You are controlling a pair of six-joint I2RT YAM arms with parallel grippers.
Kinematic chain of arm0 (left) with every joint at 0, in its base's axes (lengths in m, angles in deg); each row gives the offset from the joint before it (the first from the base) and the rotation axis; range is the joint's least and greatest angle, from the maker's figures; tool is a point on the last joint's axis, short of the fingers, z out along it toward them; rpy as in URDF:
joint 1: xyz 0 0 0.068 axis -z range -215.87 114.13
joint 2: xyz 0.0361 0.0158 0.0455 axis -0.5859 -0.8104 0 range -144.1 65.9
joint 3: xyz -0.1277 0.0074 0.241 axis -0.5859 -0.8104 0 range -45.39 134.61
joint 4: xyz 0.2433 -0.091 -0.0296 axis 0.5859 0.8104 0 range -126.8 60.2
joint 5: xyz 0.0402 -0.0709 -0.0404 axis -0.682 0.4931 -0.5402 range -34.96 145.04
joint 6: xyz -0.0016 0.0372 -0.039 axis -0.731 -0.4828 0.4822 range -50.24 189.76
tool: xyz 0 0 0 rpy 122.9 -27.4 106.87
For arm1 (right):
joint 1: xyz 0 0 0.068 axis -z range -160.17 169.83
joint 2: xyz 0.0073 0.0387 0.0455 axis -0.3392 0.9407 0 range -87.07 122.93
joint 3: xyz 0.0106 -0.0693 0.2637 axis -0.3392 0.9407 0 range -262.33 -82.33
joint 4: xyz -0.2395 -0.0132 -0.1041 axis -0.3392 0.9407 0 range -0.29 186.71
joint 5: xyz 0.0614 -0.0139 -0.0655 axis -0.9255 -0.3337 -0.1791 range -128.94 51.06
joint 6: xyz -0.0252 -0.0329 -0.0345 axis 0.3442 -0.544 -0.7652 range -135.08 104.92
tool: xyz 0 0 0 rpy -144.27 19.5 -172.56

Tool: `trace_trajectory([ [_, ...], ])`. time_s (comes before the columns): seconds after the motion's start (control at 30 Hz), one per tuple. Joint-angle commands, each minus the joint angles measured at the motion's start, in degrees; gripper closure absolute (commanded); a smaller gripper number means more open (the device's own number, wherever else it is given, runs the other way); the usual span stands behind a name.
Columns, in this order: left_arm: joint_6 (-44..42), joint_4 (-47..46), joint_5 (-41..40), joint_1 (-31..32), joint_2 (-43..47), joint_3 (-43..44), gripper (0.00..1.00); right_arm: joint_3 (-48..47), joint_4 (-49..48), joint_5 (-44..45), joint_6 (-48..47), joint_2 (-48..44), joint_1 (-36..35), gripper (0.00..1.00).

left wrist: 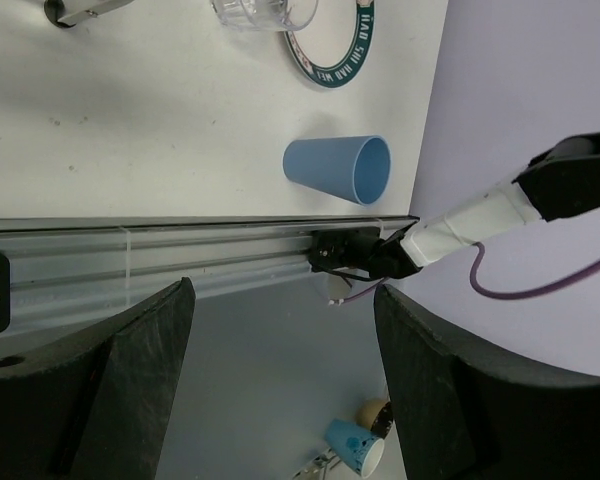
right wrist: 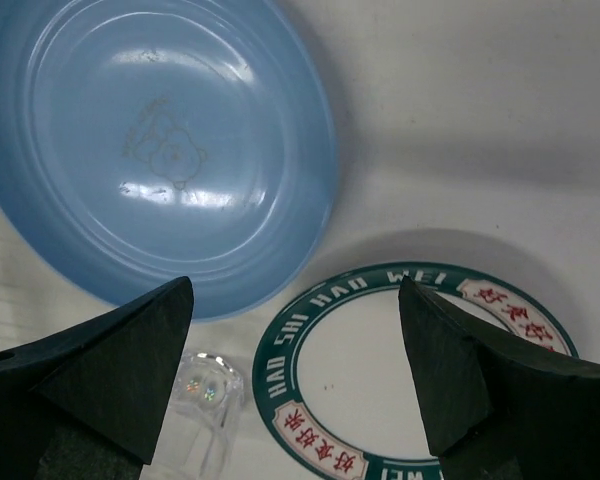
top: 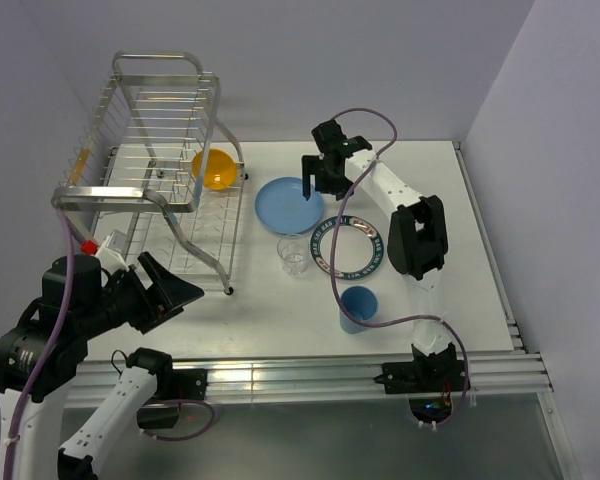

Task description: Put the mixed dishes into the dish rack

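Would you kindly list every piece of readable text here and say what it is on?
"HAO SHI HAO WEI": teal rim of the white plate.
Red Chinese characters on that rim: too blurred to read.
Embossed lettering on the blue plate: too faint to read.

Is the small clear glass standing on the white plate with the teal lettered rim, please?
No, the glass stands on the table beside that plate.
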Motion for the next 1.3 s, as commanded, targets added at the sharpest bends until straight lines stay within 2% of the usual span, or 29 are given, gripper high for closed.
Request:
trace_trajectory([
  [0.0, -0.3, 2.7, -1.3, -0.3, 1.8, 2.7, 0.22, -3.5, -1.6, -1.4, -3.4, 1.9, 0.3, 0.1],
  [0.2, 0.7, 2.7, 0.0, -0.5, 2.8, 2.0, 0.22, -5.0, -2.9, -1.4, -5.5, 7.2, 0.5, 0.11],
  [0.43, 1.2, -0.5, 1.3, -0.6, 2.8, -1.2, 0.22, -5.0, -5.3, -4.6, -7.0, 10.2, 0.5, 0.23],
  [0.53, 1.4, -2.7, 2.4, -0.6, 2.1, -1.6, 0.22, -5.7, -5.4, -4.5, -7.4, 11.5, 0.5, 0.38],
  [0.57, 1.1, -2.9, 2.4, -0.6, 1.5, -1.5, 0.22, -5.8, -5.7, -4.5, -7.3, 11.6, 0.5, 0.5],
  [0.63, 0.6, -3.3, 2.4, -0.6, 0.9, -1.0, 0.22, -5.4, -6.3, -4.6, -6.9, 11.4, 0.5, 0.62],
  [0.67, 0.0, -3.5, 2.5, -0.6, 0.3, -0.9, 0.22, -5.3, -6.9, -4.4, -6.7, 11.2, 0.5, 0.75],
  [0.7, -0.1, -3.6, 3.0, -0.6, 0.0, -0.5, 0.22, -5.3, -6.9, -4.1, -6.5, 11.1, 0.5, 0.81],
  [0.77, 0.3, -5.1, 3.5, -0.6, -0.6, 0.0, 0.22, -5.8, -6.6, -3.1, -6.2, 11.1, 0.7, 1.0],
  [0.93, 3.4, -10.4, 6.8, -0.6, -2.4, 2.7, 0.22, -6.4, -6.5, -0.3, -4.4, 8.2, 0.9, 1.0],
  [1.13, 4.0, -16.8, 10.0, -0.6, -11.6, 13.4, 0.21, 0.1, -8.5, 5.0, -3.4, -7.4, 0.9, 1.0],
  [1.27, 5.1, -23.7, 12.6, -0.6, -17.4, 20.1, 0.21, 0.8, -4.6, 5.7, -3.3, -14.4, 0.8, 1.0],
])
